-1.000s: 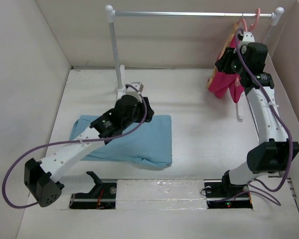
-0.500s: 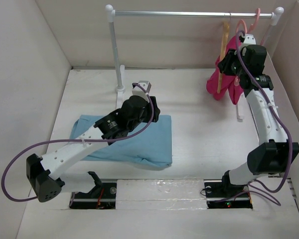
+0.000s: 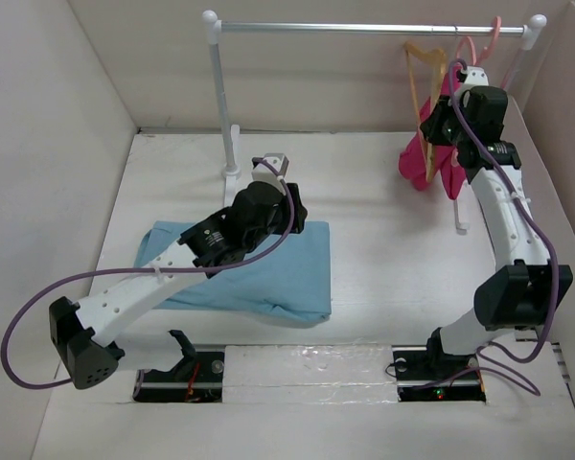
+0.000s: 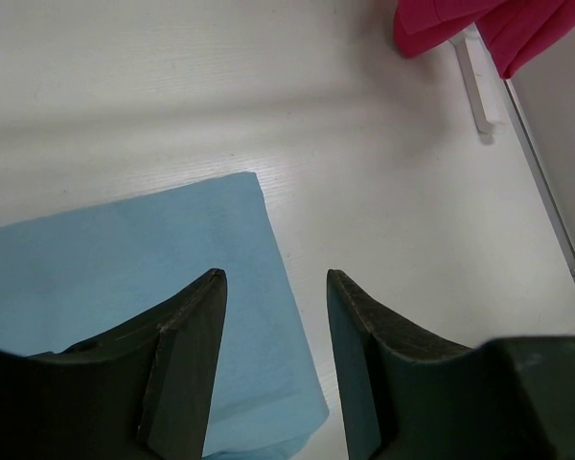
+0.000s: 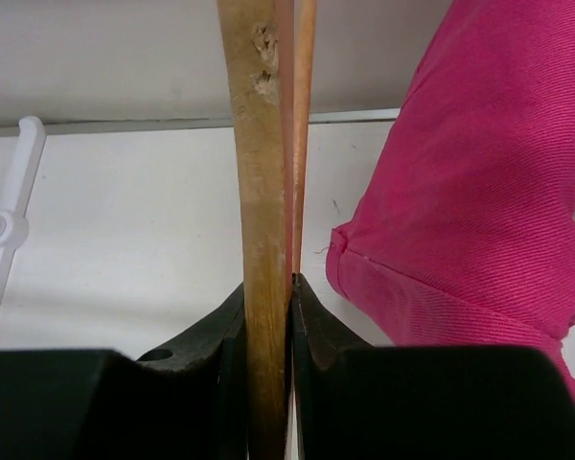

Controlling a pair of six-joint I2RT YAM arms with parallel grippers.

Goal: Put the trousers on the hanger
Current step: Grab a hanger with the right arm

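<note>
The large light sky-blue soft cloth trousers (image 3: 268,273) lie folded into a flat rectangle on the white table (image 3: 383,249), left of centre, probably laid out this way so an edge is easy to pick up. The left gripper (image 4: 273,278) hangs well above their far right corner with its jaws spread and nothing between them, so the cloth is not gripped. I judge it is waiting there for the hanger to arrive. The slim light tan wooden hanger with a metal hook (image 3: 414,88) is up at the far right, just under the silver metal rail (image 3: 364,28). The right gripper (image 5: 268,284) is clamped on it, its jaws pressed against both sides of the wooden bar in the wrist view. Holding it there seems meant to lift it off the rail and carry it to the trousers. Beside it, touching or nearly so, hangs a magenta-pink garment (image 5: 479,192) on a pink plastic hanger (image 3: 494,34). It is hard to make out whether the wooden hanger's hook is on the rail or already clear of it. The left arm covers part of the trousers, so their legs and waistband cannot be told apart.
</note>
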